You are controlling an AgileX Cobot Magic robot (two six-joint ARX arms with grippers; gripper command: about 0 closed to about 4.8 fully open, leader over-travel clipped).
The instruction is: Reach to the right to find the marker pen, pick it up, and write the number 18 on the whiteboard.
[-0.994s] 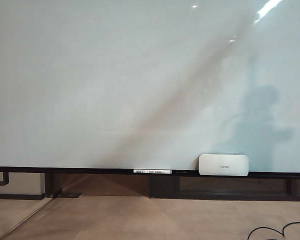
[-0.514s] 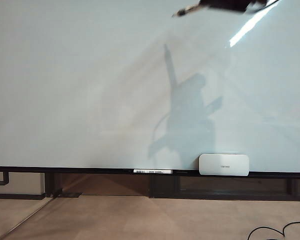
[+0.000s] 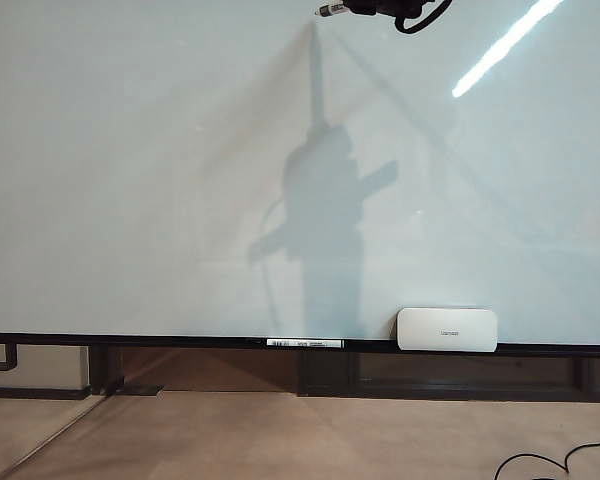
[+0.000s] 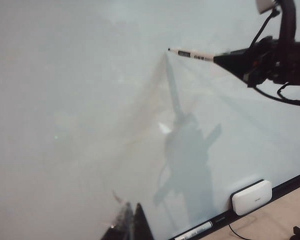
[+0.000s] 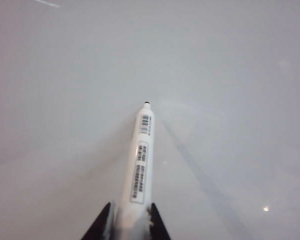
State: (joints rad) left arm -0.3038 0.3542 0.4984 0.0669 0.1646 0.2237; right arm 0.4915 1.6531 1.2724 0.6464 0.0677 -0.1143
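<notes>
The whiteboard (image 3: 140,170) fills most of the exterior view, and its surface shows no number 18. My right gripper (image 3: 352,8) is at the top edge of that view, shut on the marker pen (image 3: 332,9), a white labelled barrel with a small dark tip. The pen (image 5: 141,160) sticks out ahead of the right gripper (image 5: 130,220) towards the whiteboard (image 5: 230,75). The left wrist view shows the same pen (image 4: 192,54) in the right gripper (image 4: 217,58), its tip close to the board, contact unclear. My left gripper (image 4: 131,222) hangs in front of the whiteboard (image 4: 65,100), fingertips together and empty.
A white rounded eraser (image 3: 447,329) sits on the black bottom rail (image 3: 130,340). A white barcode label is stuck on the rail left of it. The arm's shadow (image 3: 320,220) falls on the board. A black cable (image 3: 540,462) lies on the floor, lower right.
The right gripper with the pen has come into view at the top and moved left. Its shadow on the board has shifted left and taken a sharper shape.
</notes>
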